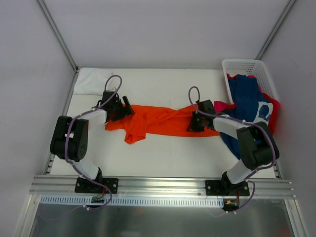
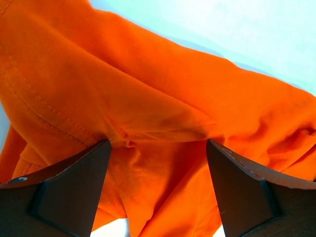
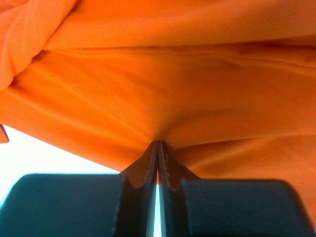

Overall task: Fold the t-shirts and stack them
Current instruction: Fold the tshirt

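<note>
A bright orange t-shirt lies stretched and crumpled across the middle of the white table. My left gripper is at its left end, jaws wide apart, with a bunch of orange cloth between the fingers. My right gripper is at the shirt's right end, shut on a pinch of the orange t-shirt. A navy t-shirt with white print and a pink-red one hang out of the basket at the right. A white shirt lies folded at the back left corner.
A white lattice basket stands at the back right corner. An aluminium rail runs along the near edge, with both arm bases on it. Grey walls close in the table on three sides.
</note>
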Tool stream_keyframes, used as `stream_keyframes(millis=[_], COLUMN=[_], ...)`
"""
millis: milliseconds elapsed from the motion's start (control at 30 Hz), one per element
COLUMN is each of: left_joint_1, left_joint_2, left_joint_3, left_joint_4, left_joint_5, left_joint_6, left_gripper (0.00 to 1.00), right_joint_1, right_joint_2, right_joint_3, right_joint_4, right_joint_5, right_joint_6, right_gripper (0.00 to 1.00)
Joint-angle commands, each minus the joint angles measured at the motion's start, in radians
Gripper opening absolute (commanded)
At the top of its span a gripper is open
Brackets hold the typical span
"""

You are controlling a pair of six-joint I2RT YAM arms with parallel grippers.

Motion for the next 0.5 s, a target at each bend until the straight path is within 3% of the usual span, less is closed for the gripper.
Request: stream_keyframes(millis=[0,233,400,467], left_joint_1=[-0.020,-0.106,-0.151,-0.157], left_joint_2=[-0.074,-0.235,-0.503,-0.643], left_joint_3=[-0.087,-0.219,-0.319,-0.325], left_joint_4=[-0.141,-0.268,-0.328,-0.333], left_joint_5=[-0.032,-0.109,-0.167,-0.193], left_joint_6=[-0.023,-0.090,-0.161,-0.172], left_gripper=[0.81,0.84,0.84,0.84], right_joint_1=[0.016,0.087,0.108,0.111], right_joint_2=[-0.117,-0.475,-0.730,-0.844], right_joint_3=[-0.136,-0.349,-0.435,-0.432], right_joint_4=[0.016,-0.131,-0.312,-0.355], right_joint_5=[-0.005,0.101,0.171,0.222], right_joint_6=[0.055,0.104,0.150,0.151], right_gripper=[0.05,0.05,0.06,0.14])
